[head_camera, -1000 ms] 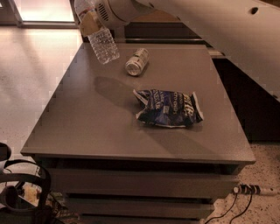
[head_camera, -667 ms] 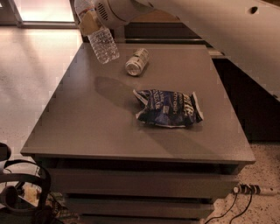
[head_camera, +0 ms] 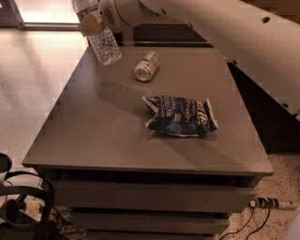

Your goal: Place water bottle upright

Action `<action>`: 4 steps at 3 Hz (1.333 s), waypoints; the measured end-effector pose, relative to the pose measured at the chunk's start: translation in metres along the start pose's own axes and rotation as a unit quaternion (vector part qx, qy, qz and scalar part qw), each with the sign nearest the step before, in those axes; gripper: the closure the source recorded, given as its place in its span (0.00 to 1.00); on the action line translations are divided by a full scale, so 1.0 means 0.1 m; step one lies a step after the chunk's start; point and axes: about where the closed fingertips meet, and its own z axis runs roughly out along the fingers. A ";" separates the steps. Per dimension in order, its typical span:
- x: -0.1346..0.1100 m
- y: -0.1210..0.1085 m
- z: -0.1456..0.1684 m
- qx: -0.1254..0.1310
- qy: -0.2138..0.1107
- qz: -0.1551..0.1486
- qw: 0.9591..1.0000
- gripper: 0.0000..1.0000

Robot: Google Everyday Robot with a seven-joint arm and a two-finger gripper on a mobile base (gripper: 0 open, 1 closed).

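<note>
The water bottle [head_camera: 104, 43] is a clear ribbed plastic bottle, held in the air above the table's far left corner. It is tilted, with its base pointing down and to the right. Its label band [head_camera: 84, 5] is at the top edge and its cap is out of view. My gripper [head_camera: 92, 22] is shut around the bottle's upper part, with a tan finger pad [head_camera: 92, 24] pressed on it. The white arm [head_camera: 225, 33] reaches in from the upper right.
A silver can [head_camera: 146, 66] lies on its side at the far middle of the grey table [head_camera: 93, 136]. A crumpled blue chip bag [head_camera: 180, 116] lies right of centre. Cables and dark equipment [head_camera: 18, 206] sit on the floor at lower left.
The gripper has moved the bottle slightly to the left. The can and the bag have not moved.
</note>
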 end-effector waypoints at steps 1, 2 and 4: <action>-0.06 0.08 0.12 -0.029 -0.041 -0.036 0.998 1.00; -0.07 0.19 0.26 -0.060 -0.078 -0.070 0.993 1.00; 0.12 0.56 0.48 -0.140 -0.140 -0.121 0.973 1.00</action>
